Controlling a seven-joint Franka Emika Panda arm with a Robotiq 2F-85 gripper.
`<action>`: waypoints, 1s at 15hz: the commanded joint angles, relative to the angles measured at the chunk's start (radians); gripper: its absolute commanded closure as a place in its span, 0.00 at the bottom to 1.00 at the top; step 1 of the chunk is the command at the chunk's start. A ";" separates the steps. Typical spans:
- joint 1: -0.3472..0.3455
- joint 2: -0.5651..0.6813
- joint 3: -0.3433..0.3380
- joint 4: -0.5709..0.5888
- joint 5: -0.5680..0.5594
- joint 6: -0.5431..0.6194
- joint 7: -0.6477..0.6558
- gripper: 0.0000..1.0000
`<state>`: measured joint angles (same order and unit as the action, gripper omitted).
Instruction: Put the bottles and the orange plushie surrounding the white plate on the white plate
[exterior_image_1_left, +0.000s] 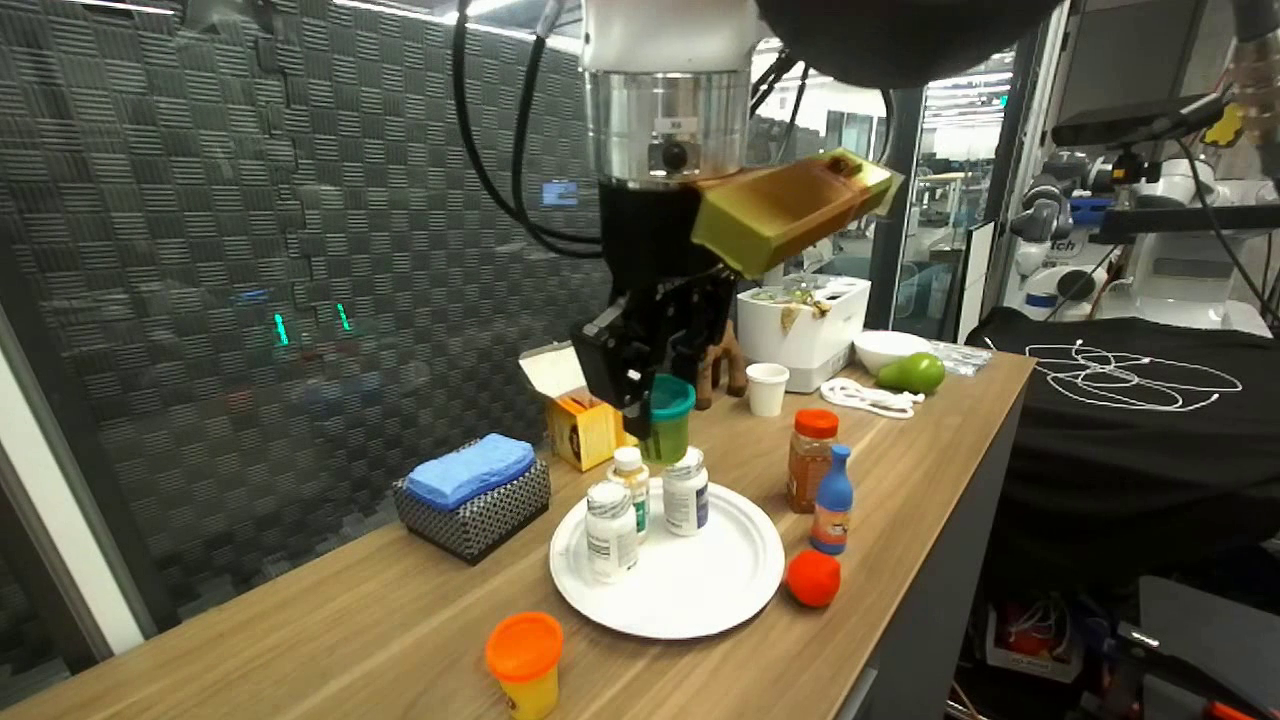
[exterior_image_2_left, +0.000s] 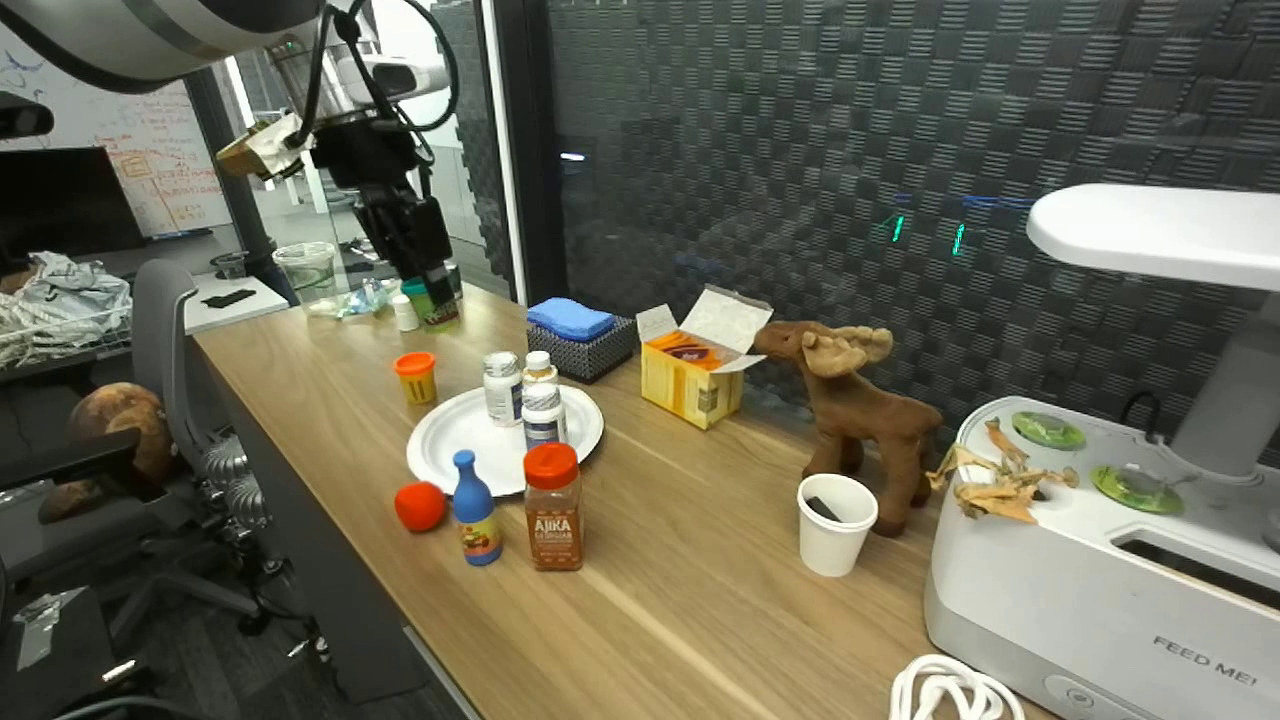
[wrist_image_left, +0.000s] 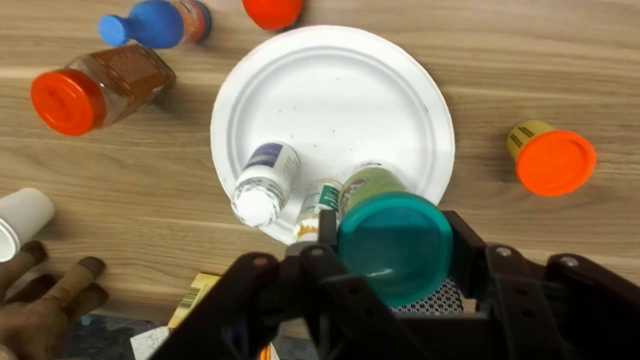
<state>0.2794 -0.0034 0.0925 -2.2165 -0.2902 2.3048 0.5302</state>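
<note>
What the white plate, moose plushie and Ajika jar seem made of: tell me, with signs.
White plate: matte, probably molded paper pulp, given the pressed ring.
Moose plushie: fuzzy fabric, likely plush, from its soft, matte brown surface.
Ajika jar: clear, glossy glass or plastic; its contents show through.
Red lid: probably plastic, smooth, evenly colored.

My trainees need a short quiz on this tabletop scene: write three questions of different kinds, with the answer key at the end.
1. How many white-capped bottles stand on the round white plate?
2. What is the black gripper holding? A) a white paper cup; B) a green cylindrical tub with a teal lid; C) a folded blue cloth.
3. True or false: the clear jar with a red lid stands on the wood-grained table, off the plate.

Key: 1. Three. 2. B. 3. True.
</note>
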 joint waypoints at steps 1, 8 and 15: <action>-0.060 -0.066 0.022 -0.120 0.018 0.072 0.004 0.72; -0.121 0.018 0.014 -0.195 0.043 0.279 -0.026 0.72; -0.125 0.142 0.010 -0.161 0.173 0.381 -0.096 0.72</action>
<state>0.1598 0.0968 0.0971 -2.4023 -0.1844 2.6512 0.4899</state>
